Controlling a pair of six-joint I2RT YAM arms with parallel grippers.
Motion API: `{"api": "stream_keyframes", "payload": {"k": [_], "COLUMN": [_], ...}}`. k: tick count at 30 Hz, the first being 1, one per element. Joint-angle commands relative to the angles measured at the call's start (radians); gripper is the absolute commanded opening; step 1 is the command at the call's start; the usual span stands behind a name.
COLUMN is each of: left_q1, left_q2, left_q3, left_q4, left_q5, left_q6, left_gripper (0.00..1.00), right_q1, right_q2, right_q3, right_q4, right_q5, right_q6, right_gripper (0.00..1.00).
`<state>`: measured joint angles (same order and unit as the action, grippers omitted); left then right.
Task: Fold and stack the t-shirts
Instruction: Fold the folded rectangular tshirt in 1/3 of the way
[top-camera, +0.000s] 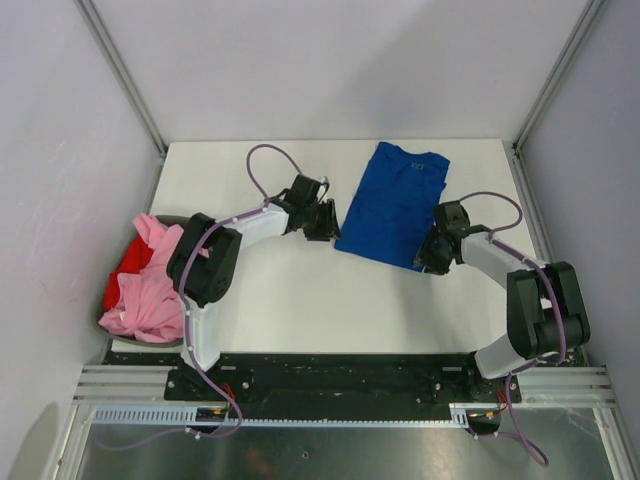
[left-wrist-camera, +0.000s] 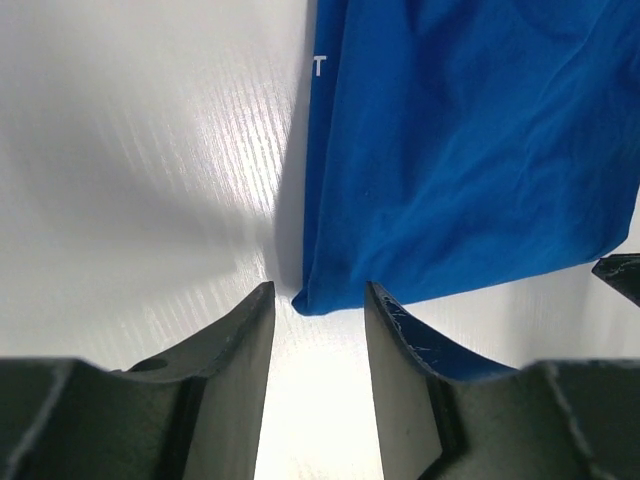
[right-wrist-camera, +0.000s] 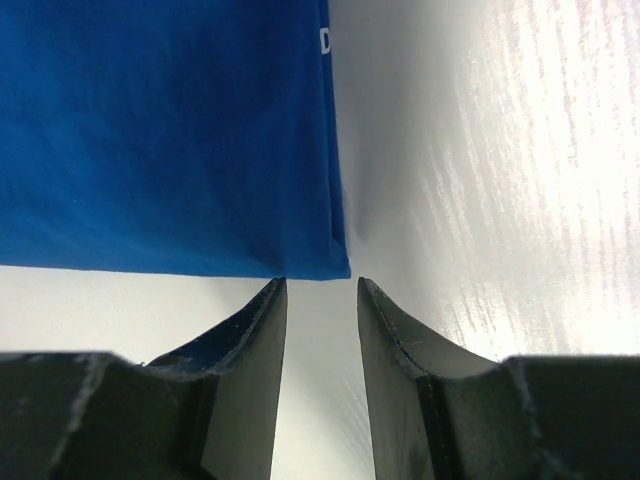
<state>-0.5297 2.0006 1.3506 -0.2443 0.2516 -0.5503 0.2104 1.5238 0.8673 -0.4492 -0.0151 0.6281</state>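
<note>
Blue tee (top-camera: 392, 205) lies flat on the white bench (top-camera: 300, 300), far side, right of centre. It's folded into a rough rectangle a little longer than wide, neck end far, hem toward the arms, slightly slanted. Cloth is smooth w/ a few soft creases; a bit of white lettering (left-wrist-camera: 319, 66) shows at one long edge.

L gripper (top-camera: 322, 222) sits low at the tee's near-left corner. Its jaws are partly apart w/ nothing clamped, the corner tip lies just ahead of the gap, and one finger (left-wrist-camera: 400, 340) overlaps the hem.

R gripper (top-camera: 432, 258) is at the near-right corner, also at a narrow gap and empty, w/ the corner just beyond one finger (right-wrist-camera: 255, 340).

Pink tee (top-camera: 150, 295) and red tee (top-camera: 125, 270) are bunched up, unfolded, in a grey bin (top-camera: 103, 322) at the bench's left edge, well apart from the blue one. Pink covers most of the red.
</note>
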Motion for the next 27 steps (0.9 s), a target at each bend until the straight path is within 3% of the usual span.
{"api": "stream_keyframes", "payload": {"k": [1,13,27], "left_q1": [-0.008,-0.009,-0.009], "left_q2": [-0.051,-0.063,-0.053], "left_q3": [-0.019,-0.036,-0.035], "left_q4": [0.027,0.027,0.027], "left_q5": [0.019,0.023,0.017], "left_q6": [-0.002,0.008,0.006], "left_gripper": [0.45,0.45,0.45], "right_q1": [0.016,0.016,0.038], "right_q2": [-0.035,-0.13,0.043], "right_q3": [-0.016,-0.029,-0.007], "right_q4": [0.071,0.079,0.07], "right_q5": [0.011,0.093,0.147], "right_q6": [0.035,0.052,0.03], "right_gripper": [0.39,0.4,0.39]}}
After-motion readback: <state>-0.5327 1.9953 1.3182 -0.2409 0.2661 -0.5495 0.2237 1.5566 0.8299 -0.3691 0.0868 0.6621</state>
